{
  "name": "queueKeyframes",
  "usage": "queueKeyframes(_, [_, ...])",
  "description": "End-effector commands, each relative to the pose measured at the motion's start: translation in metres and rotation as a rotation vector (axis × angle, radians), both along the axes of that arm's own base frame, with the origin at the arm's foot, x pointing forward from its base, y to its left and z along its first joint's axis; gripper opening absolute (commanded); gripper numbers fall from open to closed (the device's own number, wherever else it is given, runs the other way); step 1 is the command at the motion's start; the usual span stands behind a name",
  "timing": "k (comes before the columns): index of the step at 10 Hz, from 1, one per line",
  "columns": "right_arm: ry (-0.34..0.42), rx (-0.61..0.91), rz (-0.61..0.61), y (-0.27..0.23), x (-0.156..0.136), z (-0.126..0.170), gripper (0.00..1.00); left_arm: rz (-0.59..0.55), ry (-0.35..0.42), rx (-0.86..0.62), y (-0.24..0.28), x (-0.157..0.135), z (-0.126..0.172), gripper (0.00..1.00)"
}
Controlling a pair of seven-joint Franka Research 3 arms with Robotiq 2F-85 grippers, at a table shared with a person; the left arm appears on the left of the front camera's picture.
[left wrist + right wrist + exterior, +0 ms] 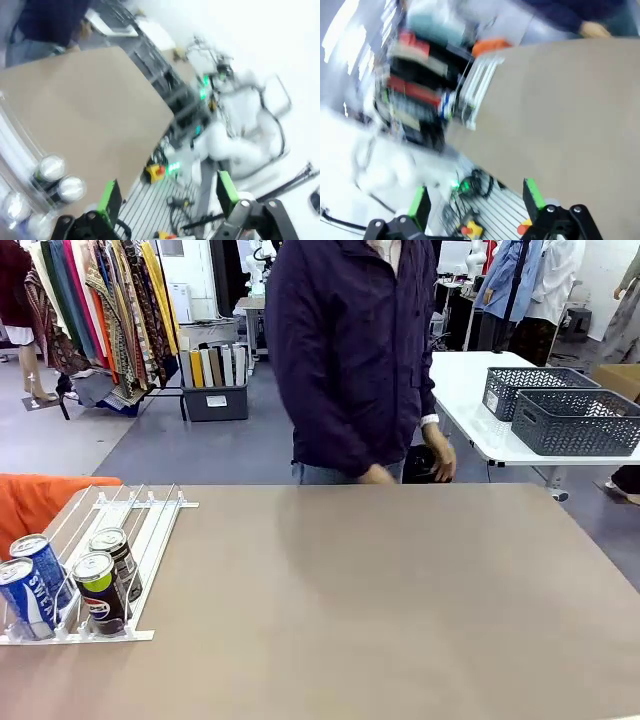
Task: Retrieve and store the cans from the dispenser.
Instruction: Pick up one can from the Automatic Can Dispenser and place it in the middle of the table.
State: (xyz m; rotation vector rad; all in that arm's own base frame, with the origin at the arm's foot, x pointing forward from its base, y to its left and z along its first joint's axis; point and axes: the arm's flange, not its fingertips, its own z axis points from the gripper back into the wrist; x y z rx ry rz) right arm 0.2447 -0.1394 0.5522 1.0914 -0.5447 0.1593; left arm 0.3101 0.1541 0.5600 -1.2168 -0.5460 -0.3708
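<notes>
Open room: the table (400,580) is wide and flat from the middle out to the right edge. At the far edge a person (350,360) stands close, one hand (438,462) low by the rim.

The dispenser (135,525) lies along the left side, lanes running away from me. Four cans (100,590) stand upright at its near end, two blue on the left and two dark just beside them.

My left gripper (167,194) hangs out past the table's edge, jaws wide, holding nothing. My right gripper (476,199) is likewise off the edge, jaws wide and empty.

Two grey baskets (570,415) sit on a farther table; I cannot tell their contents.
</notes>
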Motion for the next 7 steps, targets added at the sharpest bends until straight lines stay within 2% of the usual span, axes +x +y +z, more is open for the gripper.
queueKeyframes(1, [0.090, 0.386, -0.515, -0.060, 0.005, -0.049, 1.00, 0.261, 0.088, -0.172, 0.050, 0.007, -0.046, 1.00])
queueKeyframes(2, [0.150, 0.479, -0.676, -0.086, 0.000, -0.067, 1.00, 0.345, 0.104, -0.223, 0.072, -0.005, -0.060, 1.00])
queueKeyframes(3, [0.180, 0.559, -0.752, -0.100, -0.003, -0.082, 1.00, 0.415, 0.109, -0.250, 0.084, -0.018, -0.067, 1.00])
queueKeyframes(4, [0.186, 0.578, -0.790, -0.101, -0.001, -0.090, 1.00, 0.471, 0.121, -0.240, 0.088, -0.023, -0.071, 1.00])
queueKeyframes(5, [0.166, 0.516, -0.812, -0.092, 0.006, -0.090, 1.00, 0.486, 0.119, -0.180, 0.084, -0.022, -0.075, 1.00])
queueKeyframes(6, [0.222, 0.362, -0.559, -0.127, -0.023, -0.100, 1.00, 0.445, 0.166, -0.238, 0.112, -0.026, -0.083, 1.00])
queueKeyframes(7, [0.222, 0.362, -0.559, -0.127, -0.023, -0.100, 1.00, 0.445, 0.166, -0.238, 0.112, -0.026, -0.083, 1.00])
